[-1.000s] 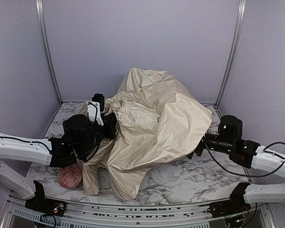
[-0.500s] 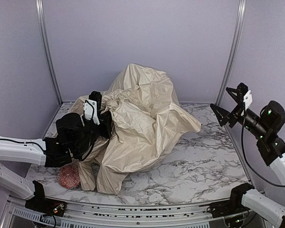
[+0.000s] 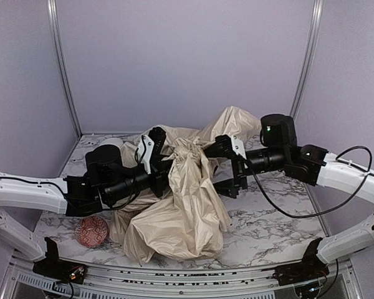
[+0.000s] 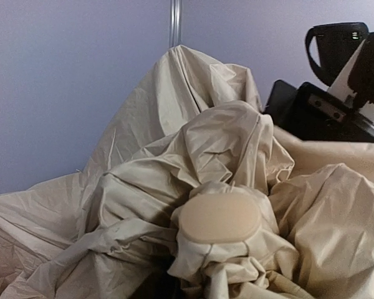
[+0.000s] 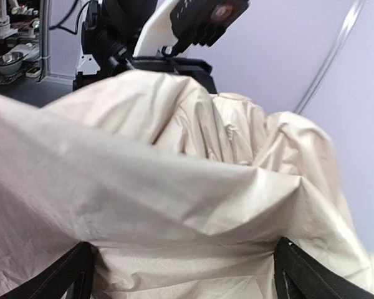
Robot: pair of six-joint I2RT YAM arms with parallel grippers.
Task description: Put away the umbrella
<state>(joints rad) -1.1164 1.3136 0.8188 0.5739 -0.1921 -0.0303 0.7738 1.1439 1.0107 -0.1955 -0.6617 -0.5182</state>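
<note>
The umbrella [image 3: 184, 205] is cream-beige, its handle [image 4: 219, 216] pale tan — the bowl [image 3: 91, 231] red and patterned — the table [image 3: 274, 227] white marble veined grey.

Right gripper [image 3: 221, 166]: a second ago I had it low at the canopy's right edge, then swung it up and away; it has now come in to the middle, jaws wide astride the fabric. Left gripper [image 3: 159, 152]: pushed further right. Umbrella [image 3: 187, 208]: collapsed from a broad mound into a narrower, bunched heap.
</note>
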